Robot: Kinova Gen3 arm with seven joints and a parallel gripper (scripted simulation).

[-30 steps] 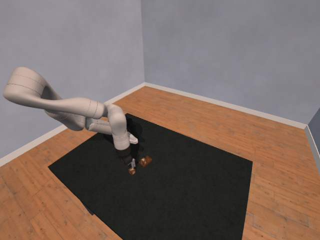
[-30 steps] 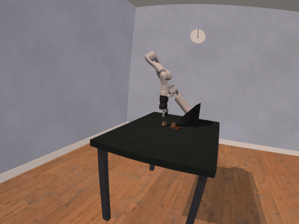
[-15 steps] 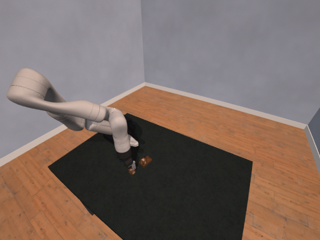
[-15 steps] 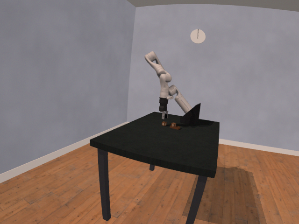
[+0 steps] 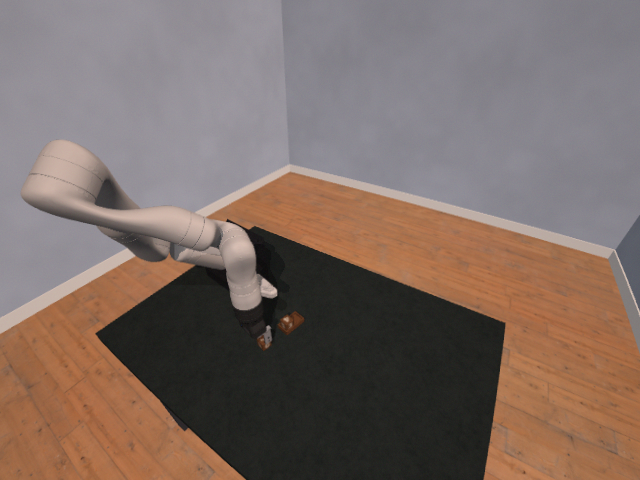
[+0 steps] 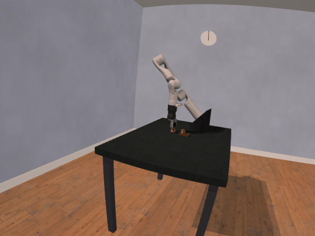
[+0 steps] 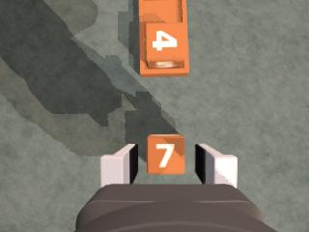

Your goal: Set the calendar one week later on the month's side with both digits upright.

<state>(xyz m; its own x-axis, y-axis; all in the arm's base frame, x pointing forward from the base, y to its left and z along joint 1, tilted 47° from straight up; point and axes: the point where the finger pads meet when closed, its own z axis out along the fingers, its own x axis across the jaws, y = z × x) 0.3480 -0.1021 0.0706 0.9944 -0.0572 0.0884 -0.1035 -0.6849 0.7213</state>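
Orange 7 cube between open hand fingers, untouched

tray: far end cut by wrist view's top edge | month name: unreadable

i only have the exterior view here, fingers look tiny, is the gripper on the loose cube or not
Observer: Not on it. In the wrist view the gripper is open, with the cube between the fingers and a gap on each side.
Operator: what digit is on top of it
Observer: A white 7, upright as the wrist camera sees it.
Operator: and the other cube, in the tray?
Observer: Yes, it sits in the tray with a 4 facing up; the slot beside it looks vacant.
Operator: tray touching the loose cube?
Observer: No, the top view shows bare table between them.
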